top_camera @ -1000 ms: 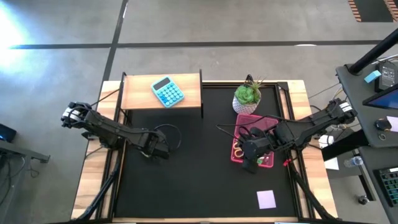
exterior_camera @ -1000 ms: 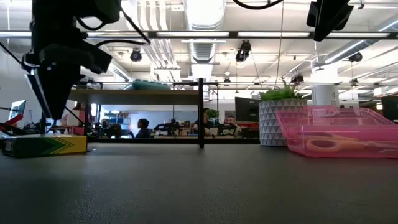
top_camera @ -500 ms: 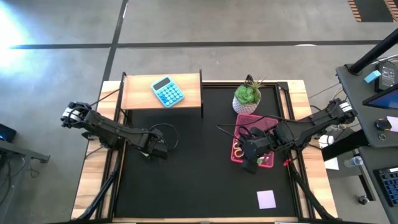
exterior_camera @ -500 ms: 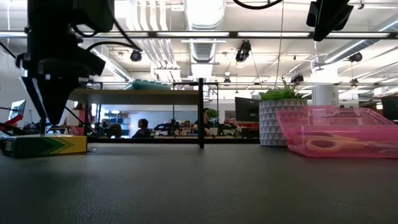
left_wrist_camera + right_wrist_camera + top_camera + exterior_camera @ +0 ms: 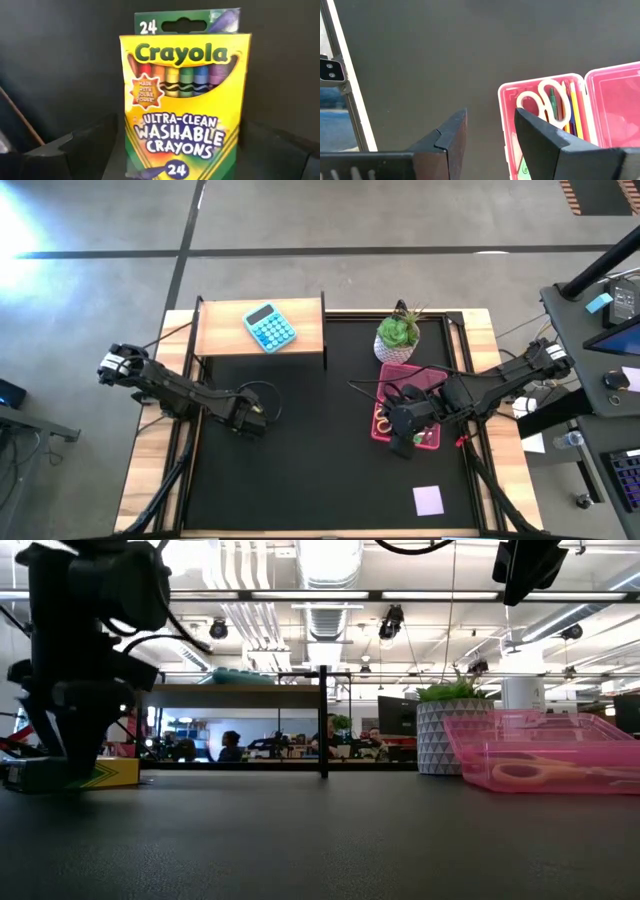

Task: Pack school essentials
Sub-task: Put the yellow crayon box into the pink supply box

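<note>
The yellow-green crayon box [image 5: 182,100] lies flat on the black mat at the table's left. My left gripper [image 5: 250,417] points down over it, open, with one finger standing on each side of the box and not touching it. In the low view the box [image 5: 115,773] shows behind that gripper [image 5: 60,755]. My right gripper [image 5: 490,135] hangs open above the open pink pencil case [image 5: 560,115], which holds white-handled scissors [image 5: 540,102] and pencils [image 5: 570,107]. A lilac notepad [image 5: 428,500] lies flat near the front right corner.
A light-blue calculator [image 5: 270,328] lies on a wooden shelf [image 5: 225,330] at the far left. A green plant in a white pot [image 5: 398,335] stands just beyond the pink case [image 5: 400,375]. Bare black mat [image 5: 320,450] spreads between the two arms.
My left gripper has sunk toward the crayon box and its fingers have spread wider, so they now reach down on either side of the box. The box has stayed where it was.
</note>
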